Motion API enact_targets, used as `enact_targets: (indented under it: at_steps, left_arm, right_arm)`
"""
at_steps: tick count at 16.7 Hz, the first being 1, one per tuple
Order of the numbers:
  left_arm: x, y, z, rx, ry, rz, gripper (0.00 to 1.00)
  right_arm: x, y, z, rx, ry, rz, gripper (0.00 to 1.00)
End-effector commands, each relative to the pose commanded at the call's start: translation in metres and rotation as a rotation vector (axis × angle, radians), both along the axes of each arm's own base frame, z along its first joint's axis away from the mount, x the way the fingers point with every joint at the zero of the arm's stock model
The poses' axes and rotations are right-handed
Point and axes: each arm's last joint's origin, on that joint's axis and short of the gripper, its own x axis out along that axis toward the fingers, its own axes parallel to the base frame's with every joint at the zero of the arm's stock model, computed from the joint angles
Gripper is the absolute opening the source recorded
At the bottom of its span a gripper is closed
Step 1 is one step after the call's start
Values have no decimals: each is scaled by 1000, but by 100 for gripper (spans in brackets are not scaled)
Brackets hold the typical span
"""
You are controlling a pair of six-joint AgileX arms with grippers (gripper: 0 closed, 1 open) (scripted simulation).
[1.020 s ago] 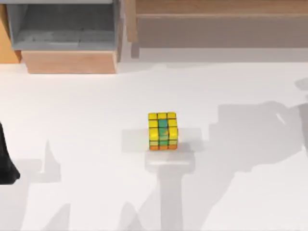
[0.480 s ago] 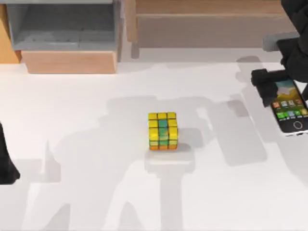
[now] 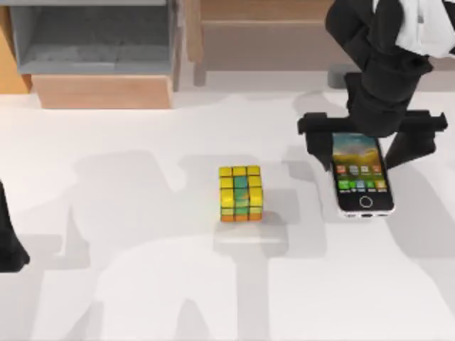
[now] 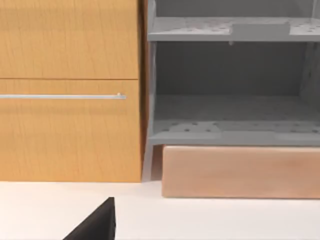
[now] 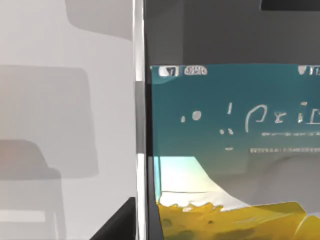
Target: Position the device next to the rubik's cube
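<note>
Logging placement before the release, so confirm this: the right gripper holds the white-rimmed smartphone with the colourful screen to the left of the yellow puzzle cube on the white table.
Wrong side. In the top view the white-rimmed smartphone sits to the right of the yellow puzzle cube, apart from it. The rest stands: the right gripper holds it over the white table.

The phone's far end is hidden under the right gripper, but the gripper's fingers can be seen at the phone's two sides. Left of the cube, the picture's edge cuts off the left arm.
</note>
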Motion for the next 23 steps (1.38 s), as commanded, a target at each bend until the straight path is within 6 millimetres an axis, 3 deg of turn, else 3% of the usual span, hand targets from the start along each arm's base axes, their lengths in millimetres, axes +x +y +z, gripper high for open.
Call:
enact_targets:
  at_steps: [15, 23]
  left_arm:
    - [0, 0, 0, 0, 0, 0, 100]
    - [0, 0, 0, 0, 0, 0, 100]
  right_arm:
    - [0, 6, -3, 14, -25, -25, 0]
    - [2, 9, -18, 30, -58, -22, 0]
